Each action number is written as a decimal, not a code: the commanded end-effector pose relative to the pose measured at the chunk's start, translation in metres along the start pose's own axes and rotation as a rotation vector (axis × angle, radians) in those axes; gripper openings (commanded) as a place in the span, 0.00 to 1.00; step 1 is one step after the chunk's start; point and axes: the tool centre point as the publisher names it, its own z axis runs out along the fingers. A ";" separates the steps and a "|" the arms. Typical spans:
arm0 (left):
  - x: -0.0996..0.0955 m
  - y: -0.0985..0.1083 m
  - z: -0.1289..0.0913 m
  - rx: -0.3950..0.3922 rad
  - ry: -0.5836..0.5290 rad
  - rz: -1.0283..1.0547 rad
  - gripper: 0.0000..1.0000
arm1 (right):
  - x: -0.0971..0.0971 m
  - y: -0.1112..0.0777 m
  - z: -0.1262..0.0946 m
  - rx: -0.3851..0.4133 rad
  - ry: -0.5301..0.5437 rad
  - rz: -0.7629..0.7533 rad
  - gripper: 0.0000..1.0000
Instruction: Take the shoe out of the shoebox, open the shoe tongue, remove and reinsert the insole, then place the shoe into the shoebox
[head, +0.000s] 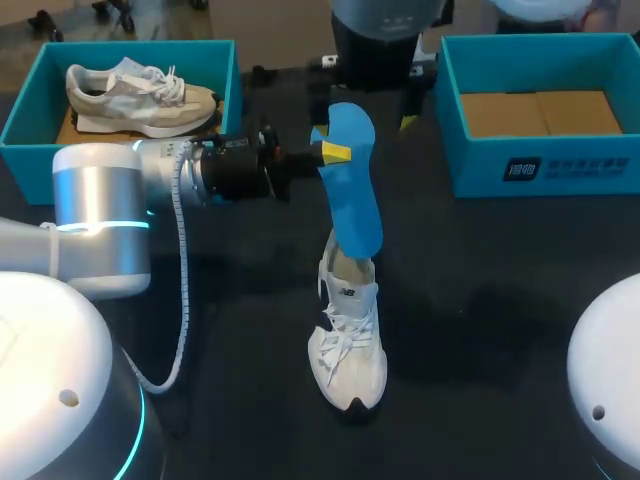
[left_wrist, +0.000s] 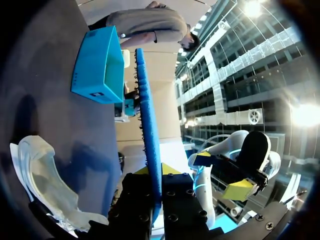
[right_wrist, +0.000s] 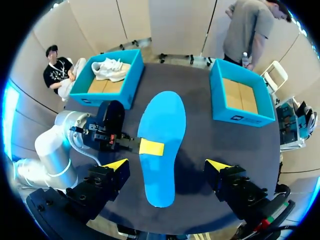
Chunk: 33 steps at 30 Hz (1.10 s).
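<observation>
1. At mid-desk (head: 500, 300): shoe (head: 348, 345), white, upright on its sole, toe toward the robot, laces loose.
2. Above the shoe's heel: insole (head: 352, 190), blue, held about level. Its near end overlaps the shoe's opening in the head view (whether it touches cannot be told).
3. Left pincer (head: 335, 152): reaches in from the left and is closed on the insole, a yellow tip pressed flat on its face.
4. Right pincer (right_wrist: 167, 165): sits over the insole with its fingers (right_wrist: 117, 165) spread wide, one on either side and clear of it, gripping nothing.
5. Far right: right box (head: 540, 165), teal, showing only a cardboard floor.
6. Far left: left box (head: 25, 110), teal, with a second shoe (head: 140, 98) (grey and white) lying inside.
</observation>
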 end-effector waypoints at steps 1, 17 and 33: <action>0.000 0.001 0.000 0.003 -0.001 0.000 0.00 | 0.003 0.003 0.001 0.005 0.002 -0.007 1.00; 0.000 0.001 0.000 0.003 -0.001 0.000 0.00 | 0.004 0.004 0.009 0.006 -0.001 0.012 1.00; 0.000 0.001 0.000 0.003 -0.001 0.000 0.00 | -0.012 -0.002 0.008 0.003 0.206 0.051 1.00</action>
